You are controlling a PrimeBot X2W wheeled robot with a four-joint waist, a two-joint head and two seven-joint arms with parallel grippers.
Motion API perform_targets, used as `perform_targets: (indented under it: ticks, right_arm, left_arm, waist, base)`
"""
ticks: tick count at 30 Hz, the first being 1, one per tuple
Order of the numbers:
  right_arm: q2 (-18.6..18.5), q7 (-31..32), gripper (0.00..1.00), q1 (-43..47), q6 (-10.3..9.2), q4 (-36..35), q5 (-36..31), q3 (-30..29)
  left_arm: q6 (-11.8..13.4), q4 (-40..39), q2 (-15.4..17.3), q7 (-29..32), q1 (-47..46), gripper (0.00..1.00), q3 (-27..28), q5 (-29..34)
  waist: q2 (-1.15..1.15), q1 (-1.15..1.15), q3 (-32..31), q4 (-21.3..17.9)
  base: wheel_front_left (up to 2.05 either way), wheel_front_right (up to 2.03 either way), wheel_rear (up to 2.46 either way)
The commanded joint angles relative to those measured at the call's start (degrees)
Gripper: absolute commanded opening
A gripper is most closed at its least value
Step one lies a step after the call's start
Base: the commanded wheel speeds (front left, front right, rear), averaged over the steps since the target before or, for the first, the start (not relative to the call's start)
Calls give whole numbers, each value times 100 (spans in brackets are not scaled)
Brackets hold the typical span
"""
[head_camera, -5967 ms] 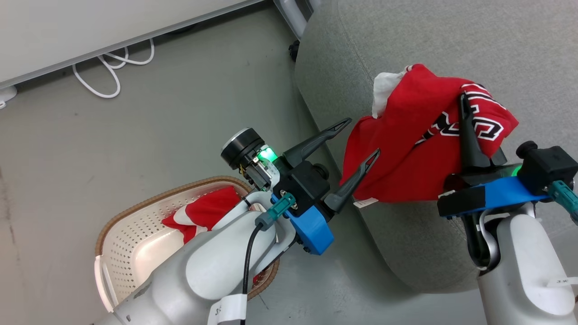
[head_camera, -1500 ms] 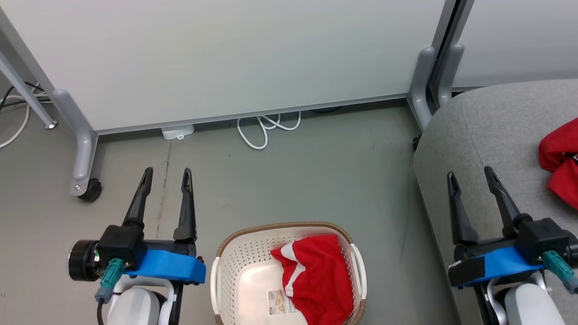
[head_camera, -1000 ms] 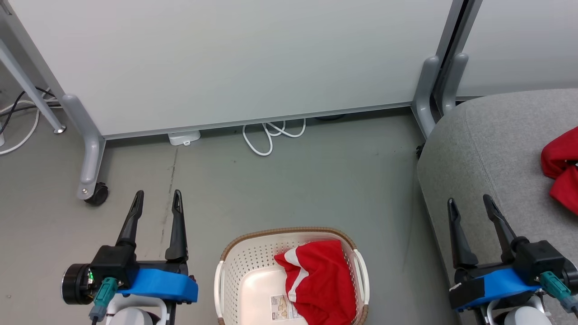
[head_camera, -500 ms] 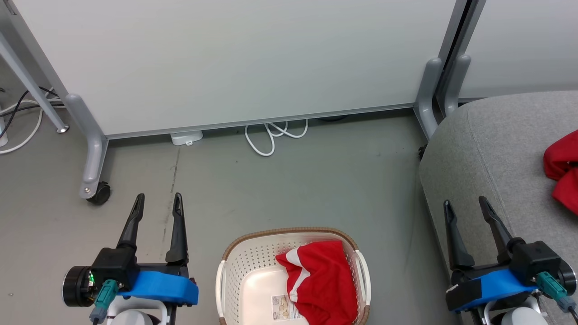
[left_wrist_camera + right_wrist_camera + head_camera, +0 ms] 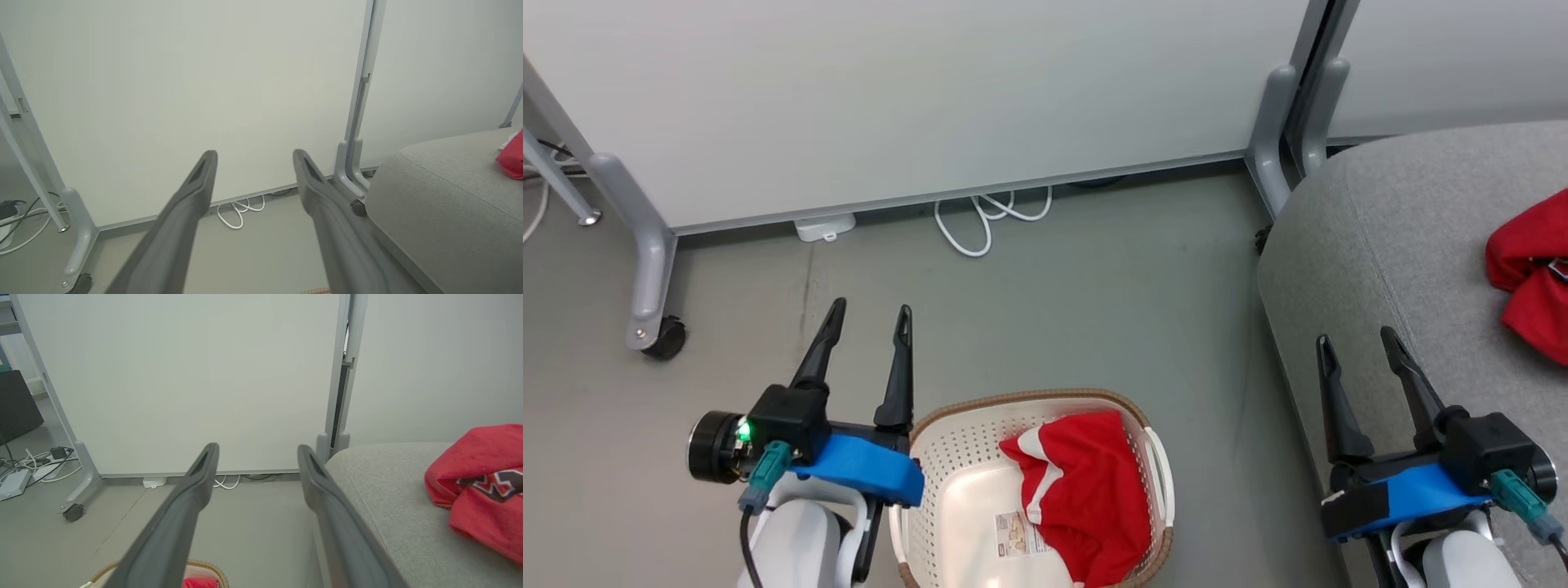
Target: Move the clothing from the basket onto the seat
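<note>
Now parted and empty, the two dark fingers of the left gripper [image 5: 871, 310] point up the head view over the grey floor [image 5: 1094, 286]. The gripper's blue wrist bracket sits just beside the left rim of the basket [image 5: 1013, 398]. The right gripper [image 5: 1354, 336] is likewise spread wide with nothing between its fingers, and it hovers over the rounded near edge of the seat [image 5: 1372, 229].

The cream perforated basket stands on the floor between the two arms, closer to the left one. Inside it, a red garment with white trim [image 5: 1078, 490] lies crumpled against the right wall, and its edge overlaps a paper label [image 5: 1015, 535] on the basket bottom.

Well apart from the basket, a lettered red garment [image 5: 1531, 278] rests in a heap on top of the light grey seat, to the right of the right gripper. The right wrist view shows dark-and-white lettering across its folds.

Beyond both grippers stands a white partition panel [image 5: 890, 98] on grey legs, one of them ending in a black caster [image 5: 666, 339]. At the panel's foot, a looped white cable [image 5: 980, 220] and a small white adapter [image 5: 825, 227] lie on the floor.
</note>
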Motion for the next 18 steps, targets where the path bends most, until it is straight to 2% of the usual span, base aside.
perform_targets:
  ticks: [1, 18]
  right_arm:
    - [4, 3, 100, -108, 1, -29, 39, 11]
    - [3, 3, 100, -874, 1, -315, 133, 89]
  left_arm:
    - [-32, 109, 19, -17, -183, 100, -91, 31]
    - [-37, 1786, 560, -17, -1787, 100, -1804, -487]
  waist:
    - [0, 0, 168, -153]
    - [0, 0, 1482, -917]
  base:
    - [0, 0, 0]
    - [0, 0, 0]
